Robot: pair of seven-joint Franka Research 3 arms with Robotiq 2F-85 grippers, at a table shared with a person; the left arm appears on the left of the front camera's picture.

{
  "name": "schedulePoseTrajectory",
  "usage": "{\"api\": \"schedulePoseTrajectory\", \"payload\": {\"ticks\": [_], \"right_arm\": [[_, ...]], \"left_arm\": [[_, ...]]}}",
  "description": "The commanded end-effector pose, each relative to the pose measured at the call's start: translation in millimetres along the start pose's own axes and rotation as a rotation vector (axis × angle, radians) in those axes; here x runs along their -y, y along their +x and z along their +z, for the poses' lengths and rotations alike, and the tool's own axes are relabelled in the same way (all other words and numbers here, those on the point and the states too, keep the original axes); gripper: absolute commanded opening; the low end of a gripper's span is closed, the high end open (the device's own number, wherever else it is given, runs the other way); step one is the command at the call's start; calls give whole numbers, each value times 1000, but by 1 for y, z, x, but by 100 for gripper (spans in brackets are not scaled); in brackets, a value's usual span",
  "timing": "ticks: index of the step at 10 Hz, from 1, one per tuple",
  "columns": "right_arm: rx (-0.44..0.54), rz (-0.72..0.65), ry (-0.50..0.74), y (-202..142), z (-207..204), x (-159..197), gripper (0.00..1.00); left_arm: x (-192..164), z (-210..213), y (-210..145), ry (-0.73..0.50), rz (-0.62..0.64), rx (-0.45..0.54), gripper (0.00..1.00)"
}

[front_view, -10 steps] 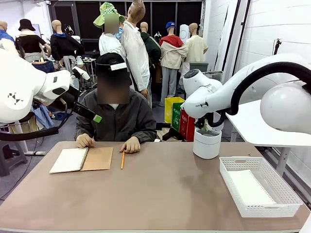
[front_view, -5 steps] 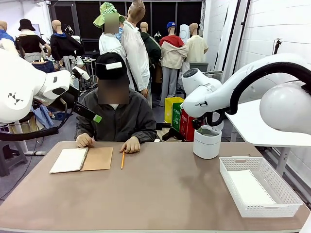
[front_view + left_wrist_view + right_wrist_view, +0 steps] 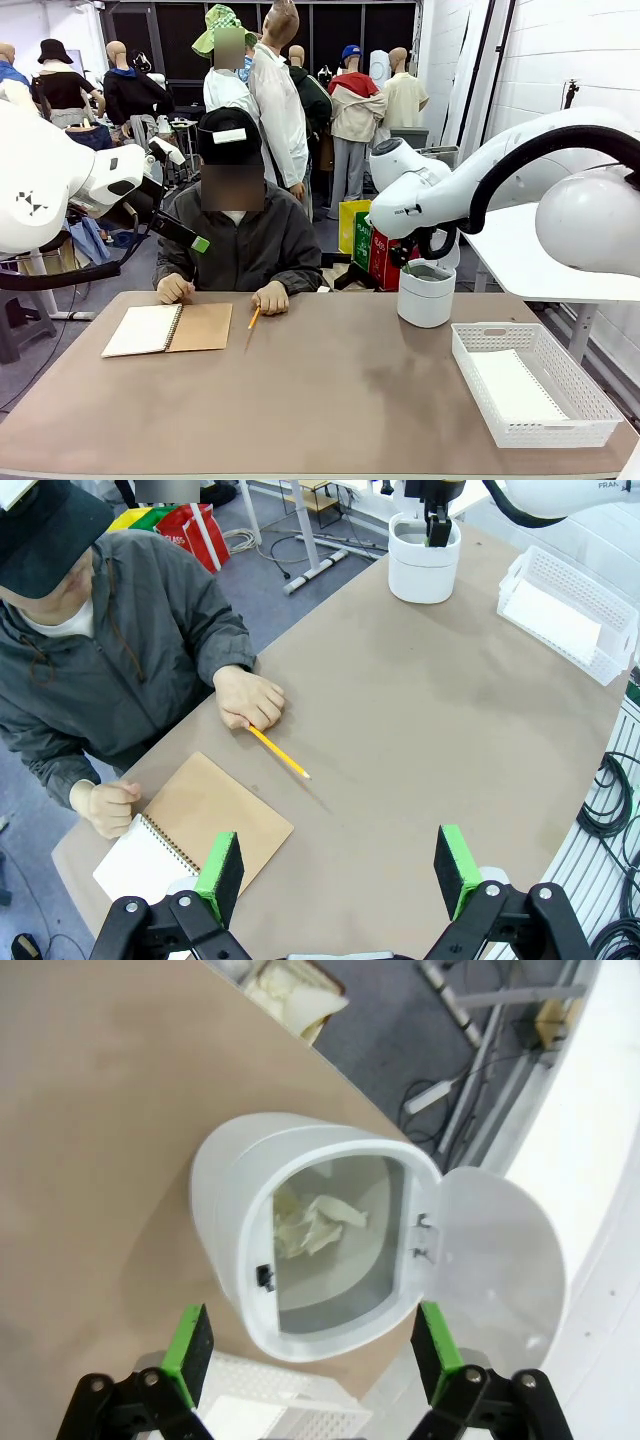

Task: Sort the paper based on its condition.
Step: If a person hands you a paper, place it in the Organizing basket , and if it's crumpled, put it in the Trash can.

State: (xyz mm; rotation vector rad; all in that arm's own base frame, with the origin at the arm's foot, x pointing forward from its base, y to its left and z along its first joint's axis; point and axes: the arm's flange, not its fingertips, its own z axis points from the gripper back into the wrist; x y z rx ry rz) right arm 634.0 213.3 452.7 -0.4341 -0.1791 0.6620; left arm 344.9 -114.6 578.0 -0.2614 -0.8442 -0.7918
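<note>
At far left, the left gripper (image 3: 340, 868) hangs open and empty above the notebook (image 3: 168, 328), with a flat sheet (image 3: 515, 388) in the basket (image 3: 470, 365). Rightward, the right gripper (image 3: 308, 1352), half-shut a second ago, has spread wide and lifted; crumpled paper (image 3: 315, 1225) now lies in the bin (image 3: 426, 293), so that piece is sorted.

Front view: fixed, robot's side, facing across table (image 3: 330, 400). Left wrist: high, looking down. Right wrist: close above bin (image 3: 330, 1230) (shared by all views).
</note>
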Motion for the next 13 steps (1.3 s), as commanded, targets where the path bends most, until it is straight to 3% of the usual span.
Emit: {"api": "schedulePoseTrajectory", "payload": {"ticks": [1, 13], "right_arm": [[-17, 7, 36, 1, 11, 3, 100], [-6, -1, 15, 0, 6, -3, 100]], "left_arm": [[-1, 1, 0, -8, 5, -4, 100], [-1, 1, 0, -8, 5, -4, 100]]}}
